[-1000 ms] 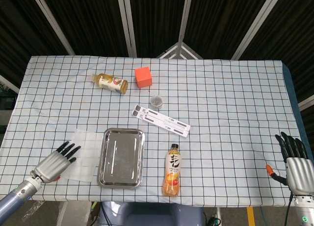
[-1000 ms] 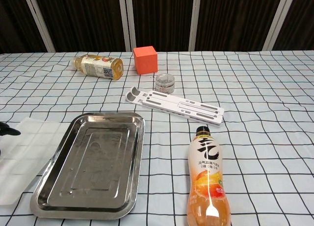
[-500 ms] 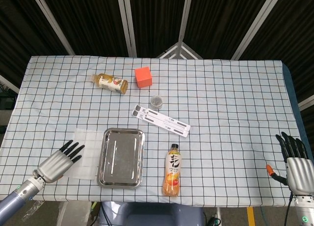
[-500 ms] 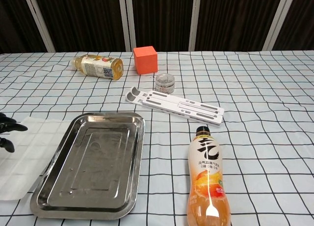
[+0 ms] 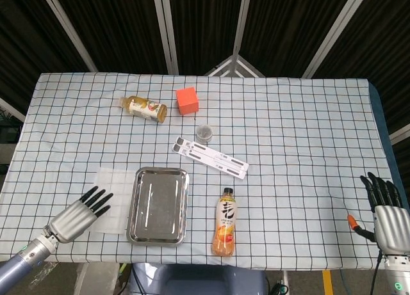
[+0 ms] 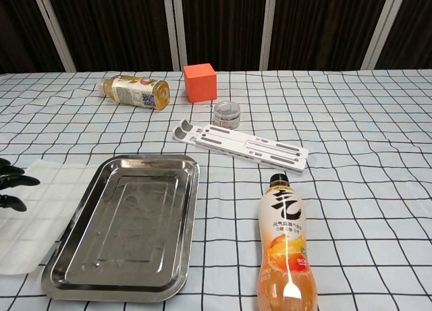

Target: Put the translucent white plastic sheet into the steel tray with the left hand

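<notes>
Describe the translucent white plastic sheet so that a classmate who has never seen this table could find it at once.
Find the steel tray near the front edge of the checked table. The plastic sheet lies flat beside it, on the left hand's side. Unlike its neighbours, it is thin and see-through, with the cloth's grid showing faintly.

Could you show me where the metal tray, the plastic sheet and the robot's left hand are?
Metal tray [image 5: 159,205]: head view, its flat floor.
Plastic sheet [image 6: 47,196]: chest view, its bare middle.
Left hand [image 5: 80,215]: head view, its back.
</notes>
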Controlling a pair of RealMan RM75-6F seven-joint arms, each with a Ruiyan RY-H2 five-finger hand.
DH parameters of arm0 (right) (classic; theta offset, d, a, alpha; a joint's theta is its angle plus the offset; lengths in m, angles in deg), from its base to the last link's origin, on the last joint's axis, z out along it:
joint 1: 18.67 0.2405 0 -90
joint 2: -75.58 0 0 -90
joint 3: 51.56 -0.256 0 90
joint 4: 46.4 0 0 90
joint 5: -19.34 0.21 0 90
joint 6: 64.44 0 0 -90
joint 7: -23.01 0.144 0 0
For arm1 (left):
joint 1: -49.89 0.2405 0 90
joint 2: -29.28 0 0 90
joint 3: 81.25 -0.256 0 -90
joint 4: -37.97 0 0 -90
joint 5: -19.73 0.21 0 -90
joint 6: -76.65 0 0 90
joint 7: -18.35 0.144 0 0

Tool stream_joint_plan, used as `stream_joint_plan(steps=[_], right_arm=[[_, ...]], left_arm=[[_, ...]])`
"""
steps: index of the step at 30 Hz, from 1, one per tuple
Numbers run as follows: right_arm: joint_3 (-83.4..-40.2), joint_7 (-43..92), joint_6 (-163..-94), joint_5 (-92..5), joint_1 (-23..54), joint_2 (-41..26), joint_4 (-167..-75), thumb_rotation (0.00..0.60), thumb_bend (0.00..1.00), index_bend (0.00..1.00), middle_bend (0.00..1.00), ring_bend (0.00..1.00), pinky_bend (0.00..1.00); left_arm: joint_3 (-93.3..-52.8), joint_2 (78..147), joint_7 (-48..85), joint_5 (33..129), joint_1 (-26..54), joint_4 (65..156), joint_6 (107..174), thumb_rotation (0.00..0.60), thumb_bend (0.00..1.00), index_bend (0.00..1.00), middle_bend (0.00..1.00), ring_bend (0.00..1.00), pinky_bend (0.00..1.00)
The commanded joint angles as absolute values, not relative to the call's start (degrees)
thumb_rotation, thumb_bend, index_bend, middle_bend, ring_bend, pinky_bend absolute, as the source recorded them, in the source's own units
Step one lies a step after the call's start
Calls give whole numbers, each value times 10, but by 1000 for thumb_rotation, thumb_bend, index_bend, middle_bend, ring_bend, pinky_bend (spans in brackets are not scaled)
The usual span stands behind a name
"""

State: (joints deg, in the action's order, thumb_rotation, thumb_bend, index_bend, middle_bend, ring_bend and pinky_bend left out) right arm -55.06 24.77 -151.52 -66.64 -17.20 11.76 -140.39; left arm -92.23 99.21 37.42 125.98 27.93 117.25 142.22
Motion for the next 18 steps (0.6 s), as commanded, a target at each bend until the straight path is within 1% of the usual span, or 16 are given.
stream_joint_plan(steps=[1,13,18], right_arm=[[-551,249,-1514,-666,-172,118,-1404,600,325,0,0,0,0],[-551,246,-1513,-666,-171,117,-1404,600,325,0,0,0,0],[-550,244,-1513,-666,-171,117,-1406,600,324,0,0,0,0]], left_arm=[[-927,985,377,1264,279,1180,1425,600,64,177,0,0,0],[-939,960,373,1271,285,1192,1440,600,64,173,0,0,0],[-932,966,379,1250,283,1181,1420,600,64,187,0,0,0]])
